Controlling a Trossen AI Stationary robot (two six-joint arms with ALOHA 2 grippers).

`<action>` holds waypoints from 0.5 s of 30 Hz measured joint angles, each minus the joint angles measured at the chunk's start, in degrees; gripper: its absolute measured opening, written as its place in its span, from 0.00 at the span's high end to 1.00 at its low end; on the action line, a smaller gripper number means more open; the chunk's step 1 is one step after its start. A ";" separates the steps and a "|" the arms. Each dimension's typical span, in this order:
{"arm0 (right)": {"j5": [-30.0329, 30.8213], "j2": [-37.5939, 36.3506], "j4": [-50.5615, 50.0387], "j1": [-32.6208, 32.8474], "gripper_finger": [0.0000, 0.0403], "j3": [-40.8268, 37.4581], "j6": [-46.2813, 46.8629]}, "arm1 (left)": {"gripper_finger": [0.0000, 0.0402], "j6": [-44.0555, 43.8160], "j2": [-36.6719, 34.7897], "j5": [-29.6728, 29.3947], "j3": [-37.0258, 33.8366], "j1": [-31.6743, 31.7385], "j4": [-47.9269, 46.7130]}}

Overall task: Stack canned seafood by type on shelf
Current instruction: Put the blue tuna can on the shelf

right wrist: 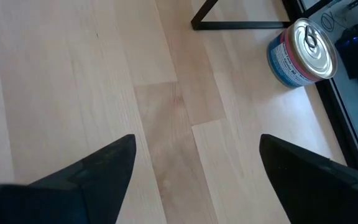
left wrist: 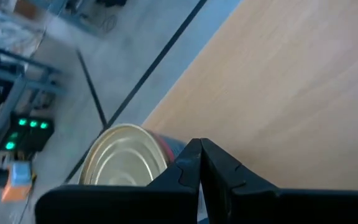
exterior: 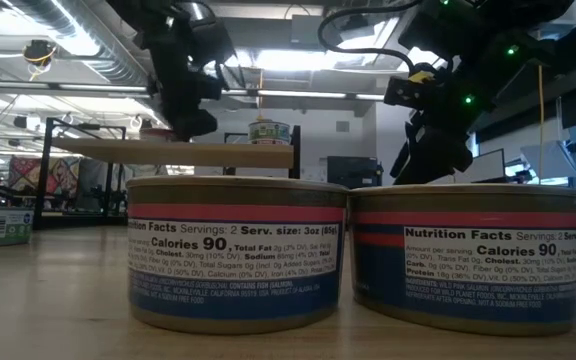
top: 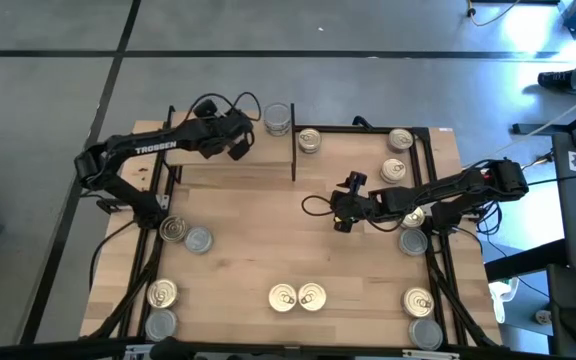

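Left claw [top: 240,150] pinched together, over the shelf [top: 228,172], tin [top: 278,119] just beside. Right claw [top: 342,222] wide apart, holding nothing, pull-tab tin [right wrist: 303,52] near.

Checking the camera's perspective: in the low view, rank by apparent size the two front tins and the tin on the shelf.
1. Left front tin and right front tin: look alike, nearest the camera.
2. Tin on the shelf: far smaller, farther away.

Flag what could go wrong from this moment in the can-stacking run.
The left gripper is shut right beside the tin at the shelf's far corner; a nudge might push it off. The right gripper, open above bare table, may sweep its cable across nearby tins.
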 joint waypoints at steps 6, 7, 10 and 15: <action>-0.79 0.01 0.00 0.00 0.16 0.00 0.00 | 0.99 -5.14 -0.01 -0.25 0.00 2.44 -6.88; -1.07 0.02 0.00 0.00 0.16 0.00 0.00 | 0.99 -5.97 0.01 -0.28 0.00 2.69 -7.91; -1.07 0.02 0.00 0.00 0.16 0.00 0.00 | 0.99 -8.12 -0.01 -0.39 0.00 2.82 -10.66; -1.07 0.02 0.03 0.00 0.16 0.00 0.00 | 0.99 -6.15 -0.01 -0.36 1.49 0.68 -10.10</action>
